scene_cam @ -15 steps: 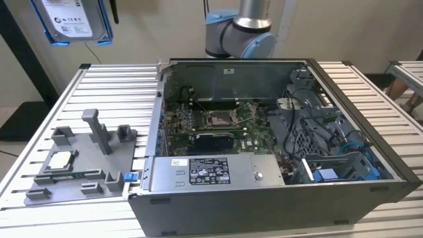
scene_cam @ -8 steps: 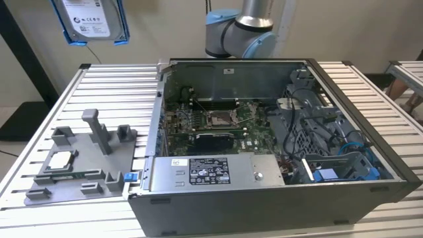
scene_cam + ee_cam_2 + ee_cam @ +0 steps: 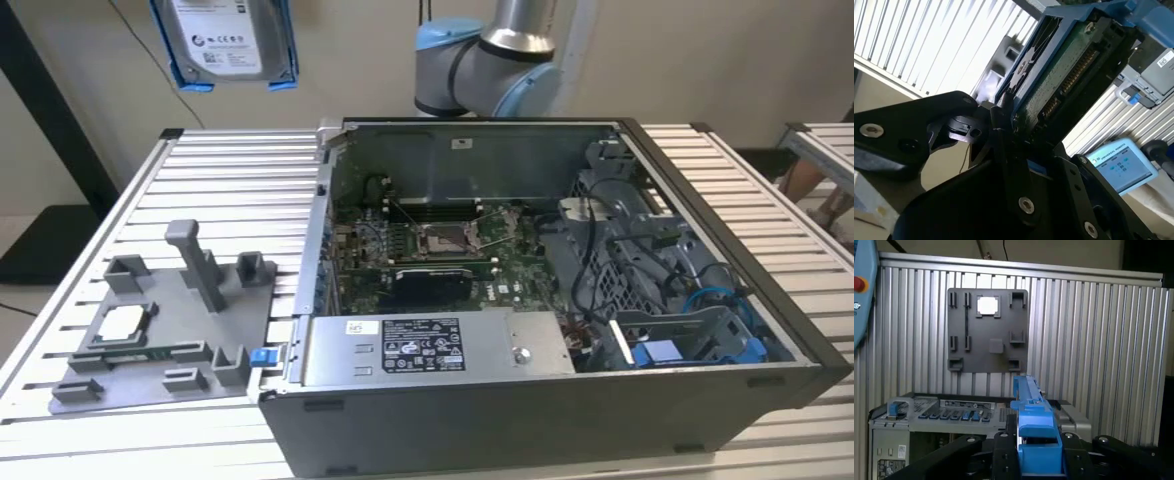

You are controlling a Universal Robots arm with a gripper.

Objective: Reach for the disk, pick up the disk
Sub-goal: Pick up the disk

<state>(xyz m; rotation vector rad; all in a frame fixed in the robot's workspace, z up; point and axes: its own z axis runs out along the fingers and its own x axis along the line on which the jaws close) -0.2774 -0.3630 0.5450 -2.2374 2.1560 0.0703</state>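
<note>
The disk [image 3: 224, 40] is hanging in the air at the exterior view's upper left, label facing out, well above the worktop [image 3: 227, 170] and touching nothing on it. The tool [image 3: 1036, 452] is gripping it: in both wrist views the black fingers [image 3: 998, 127] are pressing in on one end of the disk [image 3: 1064, 75], with a blue side rail [image 3: 1029, 405] sticking out between them.

Judging by its look, it is handling as a stiff, metal-bodied block, fairly heavy for its size and not bending under the squeeze. Its smooth sides are probably inviting slip, so the plastic rails and the hard outer edges are looking like the right places to hold. The green circuit board [image 3: 1054, 87] on the underside is lying bare and is likely fragile, as is the connector row beside it. A knock or drop could harm it.

Below, the grey holder plate [image 3: 160, 330] is sitting on the worktop with a small square chip [image 3: 123, 322] in it, just beside the open computer case [image 3: 534, 420].
</note>
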